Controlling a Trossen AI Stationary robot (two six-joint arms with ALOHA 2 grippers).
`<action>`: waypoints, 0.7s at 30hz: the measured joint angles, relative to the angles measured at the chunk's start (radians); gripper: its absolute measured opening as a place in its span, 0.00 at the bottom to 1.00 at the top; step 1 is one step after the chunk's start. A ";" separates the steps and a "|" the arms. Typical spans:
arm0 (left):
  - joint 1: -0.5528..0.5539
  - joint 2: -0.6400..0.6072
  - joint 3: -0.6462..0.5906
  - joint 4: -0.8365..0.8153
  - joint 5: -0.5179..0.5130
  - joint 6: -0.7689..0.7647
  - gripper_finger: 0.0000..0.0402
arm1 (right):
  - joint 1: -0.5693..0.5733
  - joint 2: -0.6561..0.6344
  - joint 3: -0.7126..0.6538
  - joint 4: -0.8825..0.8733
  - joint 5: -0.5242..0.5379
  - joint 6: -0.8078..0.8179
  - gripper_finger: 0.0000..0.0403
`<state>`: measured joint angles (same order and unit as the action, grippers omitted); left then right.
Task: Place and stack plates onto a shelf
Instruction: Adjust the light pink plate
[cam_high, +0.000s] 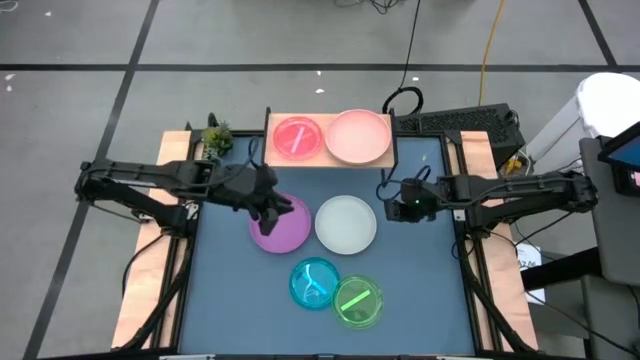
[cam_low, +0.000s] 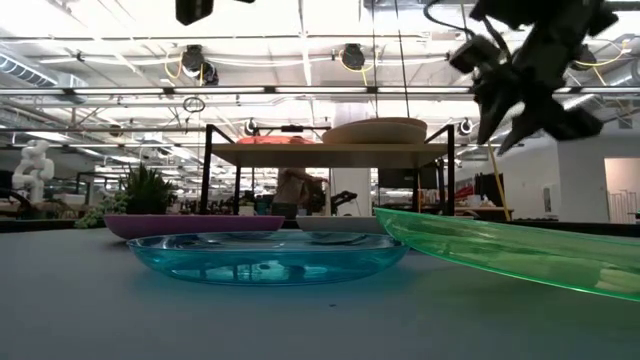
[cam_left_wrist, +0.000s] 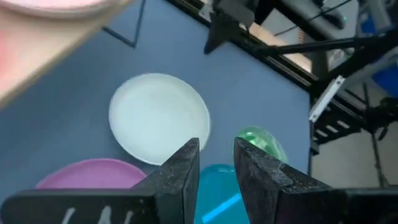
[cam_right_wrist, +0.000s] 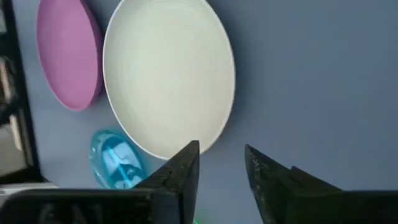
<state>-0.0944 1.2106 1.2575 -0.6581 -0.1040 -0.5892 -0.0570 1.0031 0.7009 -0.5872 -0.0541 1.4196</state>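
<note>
The shelf stands at the table's far edge and carries a translucent pink plate and a larger pale pink plate. On the blue table lie a purple plate, a white plate, a translucent blue plate and a translucent green plate. The green plate's rim overlaps the blue one's. My left gripper hovers over the purple plate's far part, open by a narrow gap and empty. My right gripper hangs just right of the white plate, open and empty.
A small green plant sits at the far left corner beside the shelf. A keyboard and cables lie behind the far right corner. Wooden rails run along both sides of the table. Bare blue surface lies near and right of the plates.
</note>
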 joint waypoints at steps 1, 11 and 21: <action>0.000 -0.010 0.000 -0.021 -0.009 0.000 0.26 | 0.000 0.000 -0.027 0.043 0.000 0.013 0.30; 0.001 -0.031 -0.001 -0.060 -0.040 0.047 0.26 | 0.000 0.000 -0.205 0.257 0.068 0.087 0.37; -0.001 -0.019 0.000 -0.055 -0.056 0.026 0.26 | 0.000 -0.009 -0.114 0.571 0.157 0.042 0.32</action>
<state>-0.0952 1.1920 1.2572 -0.7132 -0.1600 -0.5632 -0.0570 0.9943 0.5867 -0.0166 0.1032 1.4614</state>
